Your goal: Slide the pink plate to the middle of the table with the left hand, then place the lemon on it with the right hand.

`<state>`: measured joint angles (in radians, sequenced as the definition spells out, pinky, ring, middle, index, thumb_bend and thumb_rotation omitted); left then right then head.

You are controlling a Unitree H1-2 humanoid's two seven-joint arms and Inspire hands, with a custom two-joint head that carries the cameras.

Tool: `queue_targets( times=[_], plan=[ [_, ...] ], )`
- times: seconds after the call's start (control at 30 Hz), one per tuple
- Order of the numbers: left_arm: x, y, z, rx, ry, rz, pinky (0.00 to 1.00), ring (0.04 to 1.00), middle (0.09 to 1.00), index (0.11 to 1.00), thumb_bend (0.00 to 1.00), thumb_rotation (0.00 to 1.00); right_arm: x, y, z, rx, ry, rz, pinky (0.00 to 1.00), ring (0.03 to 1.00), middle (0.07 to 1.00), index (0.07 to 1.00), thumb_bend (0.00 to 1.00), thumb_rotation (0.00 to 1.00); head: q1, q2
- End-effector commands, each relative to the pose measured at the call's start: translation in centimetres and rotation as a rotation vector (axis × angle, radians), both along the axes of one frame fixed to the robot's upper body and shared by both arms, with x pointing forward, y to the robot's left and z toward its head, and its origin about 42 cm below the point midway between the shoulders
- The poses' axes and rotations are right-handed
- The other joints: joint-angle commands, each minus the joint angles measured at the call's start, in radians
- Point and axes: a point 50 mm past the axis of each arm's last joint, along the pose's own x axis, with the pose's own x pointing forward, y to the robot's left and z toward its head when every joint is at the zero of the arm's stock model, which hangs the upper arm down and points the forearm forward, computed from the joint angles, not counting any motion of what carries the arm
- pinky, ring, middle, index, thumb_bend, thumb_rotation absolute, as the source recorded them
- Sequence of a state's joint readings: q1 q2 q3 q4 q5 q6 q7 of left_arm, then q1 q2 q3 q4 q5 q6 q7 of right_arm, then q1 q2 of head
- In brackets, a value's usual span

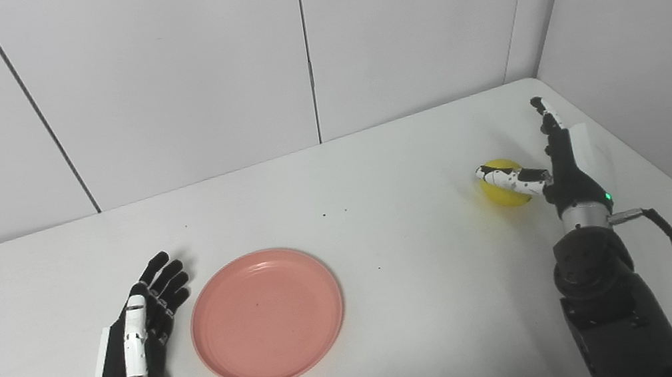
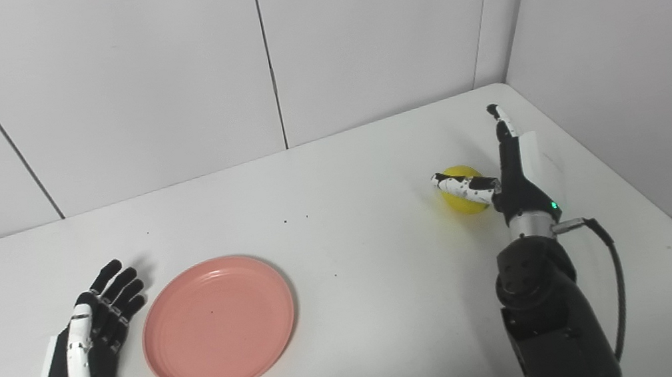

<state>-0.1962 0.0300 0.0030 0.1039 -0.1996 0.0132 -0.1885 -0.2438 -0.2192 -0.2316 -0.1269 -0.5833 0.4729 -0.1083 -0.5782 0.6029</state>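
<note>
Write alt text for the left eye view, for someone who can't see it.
A robot's right hand reaches around a yellow lemon at the right of a white table, fingers spread, not gripping it. Its open left hand lies flat beside an empty pink plate.

Lemon (image 1: 501, 187) partly hidden behind right robot hand (image 1: 557, 160) thumb.

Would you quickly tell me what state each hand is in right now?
Left hand: open, holding nothing, beside the pink plate.
Right hand: open, fingers apart around the lemon, not gripping it yet.
</note>
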Motion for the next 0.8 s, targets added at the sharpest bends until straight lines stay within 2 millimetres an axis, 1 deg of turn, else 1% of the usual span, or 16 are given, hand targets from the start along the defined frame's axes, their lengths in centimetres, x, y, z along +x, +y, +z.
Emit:
queue_targets(
  times=[0.0, 0.07, 0.2, 0.23, 0.27, 0.3, 0.33, 0.37, 0.4, 0.43, 0.5, 0.57, 0.6, 0.63, 0.7, 0.77],
  plan=[
    [0.1, -0.1, 0.7, -0.013, -0.034, -0.01, 0.89, 0.868, 0.857, 0.831, 0.21, 1.0, 1.1, -0.4, 1.8, -0.032, -0.034, -0.001, 0.79, 0.878, 0.914, 0.899, 0.84, 0.24, -0.002, 0.0],
    [0.1, -0.1, 0.7, -0.021, -0.027, -0.007, 0.89, 0.869, 0.857, 0.831, 0.21, 1.0, 1.5, -0.4, 1.6, -0.023, -0.023, -0.002, 0.77, 0.87, 0.906, 0.892, 0.87, 0.21, -0.009, 0.002],
    [0.1, -0.1, 0.7, -0.023, -0.024, -0.007, 0.89, 0.87, 0.859, 0.834, 0.22, 1.0, 2.2, -0.5, 1.2, -0.012, 0.007, -0.012, 0.69, 0.847, 0.873, 0.888, 0.9, 0.19, -0.017, 0.001],
    [0.1, 0.0, 0.7, -0.022, -0.025, -0.007, 0.89, 0.871, 0.86, 0.836, 0.22, 1.0, 2.4, -0.7, 1.1, -0.014, 0.022, -0.013, 0.57, 0.741, 0.783, 0.888, 0.9, 0.19, -0.02, -0.001],
    [0.1, 0.0, 0.7, -0.022, -0.028, -0.006, 0.89, 0.87, 0.859, 0.835, 0.22, 1.0, 2.6, -0.7, 1.0, -0.011, 0.036, -0.01, 0.41, 0.565, 0.65, 0.89, 0.9, 0.19, -0.02, -0.001],
    [0.2, 0.1, 0.7, -0.022, -0.029, -0.004, 0.88, 0.866, 0.856, 0.832, 0.22, 1.0, 2.8, -0.8, 0.9, -0.007, 0.048, -0.007, 0.3, 0.42, 0.531, 0.893, 0.9, 0.19, -0.025, -0.002],
    [0.3, 0.1, 0.7, -0.022, -0.029, -0.001, 0.88, 0.866, 0.855, 0.831, 0.22, 1.0, 3.0, -0.8, 0.7, -0.003, 0.059, -0.007, 0.29, 0.395, 0.509, 0.893, 0.9, 0.19, -0.024, -0.002],
    [0.3, 0.1, 0.6, -0.025, -0.026, 0.003, 0.87, 0.859, 0.85, 0.827, 0.22, 1.0, 3.2, -0.9, 0.6, -0.002, 0.07, -0.006, 0.29, 0.432, 0.548, 0.885, 0.91, 0.19, -0.025, -0.002],
    [0.4, 0.2, 0.6, -0.028, -0.023, 0.007, 0.87, 0.857, 0.849, 0.827, 0.22, 1.0, 3.3, -0.9, 0.5, -0.003, 0.079, -0.007, 0.44, 0.605, 0.68, 0.882, 0.92, 0.2, -0.025, -0.001],
    [0.4, 0.2, 0.7, -0.029, -0.022, 0.01, 0.87, 0.854, 0.847, 0.827, 0.22, 1.0, 3.4, -0.9, 0.4, -0.008, 0.087, -0.008, 0.5, 0.657, 0.712, 0.877, 0.93, 0.21, -0.027, -0.001],
    [0.5, 0.2, 0.6, -0.032, -0.023, 0.009, 0.87, 0.853, 0.846, 0.826, 0.22, 1.0, 3.7, -0.9, 0.2, -0.016, 0.105, -0.007, 0.49, 0.651, 0.7, 0.871, 0.94, 0.22, -0.03, -0.001],
    [0.5, 0.2, 0.6, -0.037, -0.027, 0.008, 0.87, 0.853, 0.845, 0.823, 0.22, 1.0, 4.0, -0.9, 0.0, -0.022, 0.123, 0.0, 0.45, 0.613, 0.661, 0.87, 0.94, 0.24, -0.03, 0.0],
    [0.5, 0.1, 0.7, -0.039, -0.029, 0.008, 0.87, 0.85, 0.843, 0.821, 0.22, 1.0, 4.1, -0.8, -0.1, -0.023, 0.129, 0.003, 0.33, 0.458, 0.544, 0.87, 0.93, 0.22, -0.029, 0.001],
    [0.5, 0.0, 0.7, -0.041, -0.03, 0.009, 0.86, 0.847, 0.842, 0.822, 0.22, 1.0, 4.1, -0.8, -0.1, -0.018, 0.134, 0.008, 0.26, 0.356, 0.467, 0.867, 0.92, 0.21, -0.03, 0.003],
    [0.6, 0.0, 0.7, -0.043, -0.034, 0.008, 0.86, 0.846, 0.843, 0.825, 0.22, 1.0, 4.3, -0.7, -0.3, -0.019, 0.147, 0.015, 0.21, 0.289, 0.42, 0.859, 0.9, 0.17, -0.031, 0.005],
    [0.6, 0.0, 0.8, -0.042, -0.041, 0.007, 0.86, 0.845, 0.842, 0.823, 0.21, 1.0, 4.4, -0.5, -0.4, -0.041, 0.175, 0.027, 0.36, 0.496, 0.587, 0.807, 0.91, 0.16, -0.031, 0.005]
  ],
)
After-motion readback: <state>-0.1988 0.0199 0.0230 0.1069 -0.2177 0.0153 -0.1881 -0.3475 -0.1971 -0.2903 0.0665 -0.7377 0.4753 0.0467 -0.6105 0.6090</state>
